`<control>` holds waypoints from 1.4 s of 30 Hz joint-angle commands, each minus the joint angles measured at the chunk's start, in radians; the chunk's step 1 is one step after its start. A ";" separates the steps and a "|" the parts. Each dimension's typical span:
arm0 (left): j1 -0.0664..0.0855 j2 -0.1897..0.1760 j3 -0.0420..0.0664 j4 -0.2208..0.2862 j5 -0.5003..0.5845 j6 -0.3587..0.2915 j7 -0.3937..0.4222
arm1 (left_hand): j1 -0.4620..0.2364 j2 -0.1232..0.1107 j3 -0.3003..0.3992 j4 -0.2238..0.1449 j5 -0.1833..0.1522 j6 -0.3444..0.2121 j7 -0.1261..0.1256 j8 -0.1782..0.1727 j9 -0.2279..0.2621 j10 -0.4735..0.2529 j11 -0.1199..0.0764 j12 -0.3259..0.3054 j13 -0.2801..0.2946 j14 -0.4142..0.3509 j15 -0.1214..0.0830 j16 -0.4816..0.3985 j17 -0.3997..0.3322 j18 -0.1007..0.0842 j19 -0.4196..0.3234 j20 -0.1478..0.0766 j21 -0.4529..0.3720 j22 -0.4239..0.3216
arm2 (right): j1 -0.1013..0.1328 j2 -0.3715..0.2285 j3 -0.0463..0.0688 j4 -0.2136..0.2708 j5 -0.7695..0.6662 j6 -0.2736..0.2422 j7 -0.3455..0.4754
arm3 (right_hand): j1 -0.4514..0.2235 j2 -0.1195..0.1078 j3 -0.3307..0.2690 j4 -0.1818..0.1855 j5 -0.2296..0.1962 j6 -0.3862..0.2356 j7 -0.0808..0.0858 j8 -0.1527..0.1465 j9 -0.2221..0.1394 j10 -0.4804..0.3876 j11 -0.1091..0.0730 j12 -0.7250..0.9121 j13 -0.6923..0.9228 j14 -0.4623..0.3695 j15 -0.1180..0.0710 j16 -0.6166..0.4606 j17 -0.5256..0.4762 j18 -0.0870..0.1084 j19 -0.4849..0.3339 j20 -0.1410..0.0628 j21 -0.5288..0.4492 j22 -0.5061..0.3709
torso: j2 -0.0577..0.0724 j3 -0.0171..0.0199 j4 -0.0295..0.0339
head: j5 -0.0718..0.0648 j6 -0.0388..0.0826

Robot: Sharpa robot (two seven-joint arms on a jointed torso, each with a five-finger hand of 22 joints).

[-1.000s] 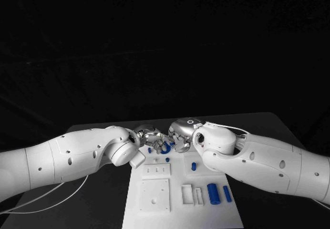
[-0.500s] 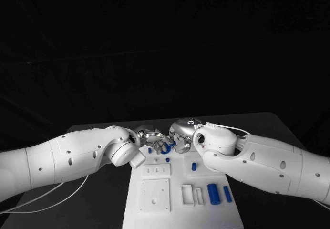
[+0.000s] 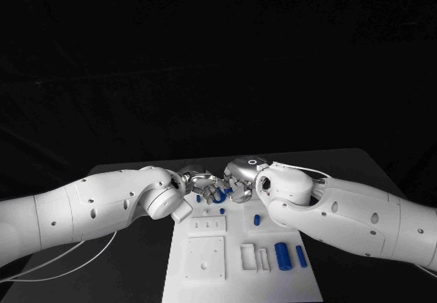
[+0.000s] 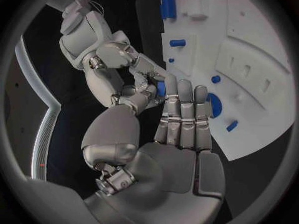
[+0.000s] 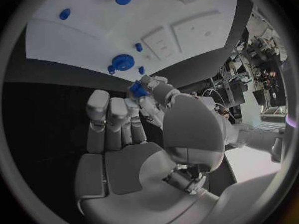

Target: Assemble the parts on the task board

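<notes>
Both hands meet above the far end of the white task board (image 3: 228,278). A small blue part (image 4: 161,88) sits between their fingertips. In the left wrist view my left hand (image 4: 177,134) is open beside it, while my right hand (image 4: 106,59) holds it from the other side. The right wrist view shows my right hand (image 5: 124,149) with its thumb tip and a fingertip on the same blue part (image 5: 137,89). A blue gear (image 3: 220,197) lies on the board just under the hands, with small blue pegs (image 5: 138,47) beside it.
Nearer me on the board lie two blue cylinders (image 3: 283,255) (image 3: 300,255) and a short blue peg (image 3: 257,220). White raised blocks (image 3: 206,257) (image 3: 208,225) (image 3: 247,257) stand there too. A pale cable (image 3: 55,265) runs over the table under the left arm.
The fingers of both hands have shifted very slightly around the small blue part. The arms and the parts on the board have not moved.
</notes>
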 commanded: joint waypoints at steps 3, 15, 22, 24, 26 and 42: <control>0.001 0.003 0.001 0.003 -0.012 0.018 -0.015 | -0.015 -0.037 -0.002 0.018 -0.004 0.000 0.004 -0.007 0.000 0.004 -0.002 -0.005 -0.001 -0.006 0.000 0.005 -0.005 -0.014 0.001 -0.053 0.005 0.009 | -0.001 0.001 0.000 0.003 -0.004 0.013 -0.003 | -0.003 -0.007 0.002 0.007 0.000 0.039 0.032 0.003 0.000 0.006 0.001 -0.007 -0.001 0.004 -0.003 -0.005 -0.002 0.069 0.001 0.001 -0.005 0.001 | 0.000 0.0004 -0.0005 | -0.001 -0.001; 0.001 0.004 0.001 0.004 -0.024 0.037 -0.031 | -0.008 -0.044 0.001 0.020 -0.004 0.008 0.001 -0.003 0.004 0.004 -0.004 -0.004 0.000 -0.007 -0.001 0.009 -0.008 -0.013 0.000 -0.053 0.007 0.009 | -0.001 0.000 0.000 0.003 -0.007 0.014 -0.004 | -0.003 -0.007 0.003 0.009 0.001 0.040 0.032 0.002 0.000 0.007 0.001 -0.007 -0.001 0.004 -0.003 -0.005 -0.002 0.069 0.001 0.001 -0.006 0.001 | 0.000 0.0005 -0.0001 | -0.002 -0.003; 0.001 0.004 0.001 0.003 -0.025 0.034 -0.032 | 0.009 -0.030 0.007 0.012 -0.004 0.010 0.000 -0.003 0.007 0.004 -0.005 -0.003 0.000 -0.008 -0.001 0.012 -0.011 -0.012 -0.001 -0.053 0.009 0.010 | -0.001 0.000 0.000 0.003 -0.007 0.017 -0.004 | -0.003 -0.007 0.003 0.009 0.001 0.040 0.032 0.002 0.000 0.007 0.001 -0.007 -0.002 0.005 -0.003 -0.006 -0.002 0.069 0.001 0.001 -0.006 0.001 | 0.000 0.0003 -0.0004 | -0.002 -0.004; 0.001 0.004 0.001 0.002 -0.025 0.032 -0.031 | 0.015 -0.018 0.009 0.008 -0.004 0.011 0.000 -0.003 0.008 0.004 -0.005 -0.003 0.001 -0.008 -0.001 0.013 -0.013 -0.012 -0.002 -0.053 0.009 0.010 | -0.001 0.000 0.000 0.003 -0.007 0.018 -0.003 | -0.003 -0.007 0.003 0.009 0.001 0.040 0.031 0.002 0.000 0.007 0.001 -0.007 -0.002 0.005 -0.003 -0.006 -0.002 0.069 0.001 0.001 -0.006 0.001 | 0.000 0.0003 -0.0002 | -0.002 -0.004; 0.001 0.005 0.001 0.001 -0.025 0.027 -0.029 | 0.025 0.001 0.010 0.000 -0.004 0.011 0.000 -0.003 0.010 0.004 -0.004 -0.003 0.001 -0.009 0.000 0.016 -0.015 -0.013 -0.003 -0.052 0.010 0.010 | -0.001 0.000 0.000 0.004 -0.006 0.020 -0.003 | -0.003 -0.008 0.003 0.010 0.001 0.040 0.031 0.002 0.000 0.007 0.001 -0.007 -0.002 0.005 -0.003 -0.006 -0.002 0.069 0.001 0.001 -0.006 0.001 | 0.000 0.0003 -0.0002 | -0.002 -0.004; 0.001 0.005 0.001 -0.001 -0.008 0.025 -0.012 | 0.024 0.113 0.017 -0.022 -0.001 0.019 -0.001 -0.004 0.020 0.004 -0.005 -0.005 0.000 -0.014 0.002 0.024 -0.027 -0.018 -0.015 -0.049 0.011 0.010 | -0.003 0.001 0.000 0.005 0.000 0.025 -0.002 | -0.003 -0.008 0.003 0.010 0.001 0.041 0.031 0.002 0.000 0.007 0.000 -0.008 -0.002 0.005 -0.003 -0.007 -0.002 0.069 0.001 0.002 -0.007 0.001 | 0.000 0.0007 -0.0001 | -0.001 -0.005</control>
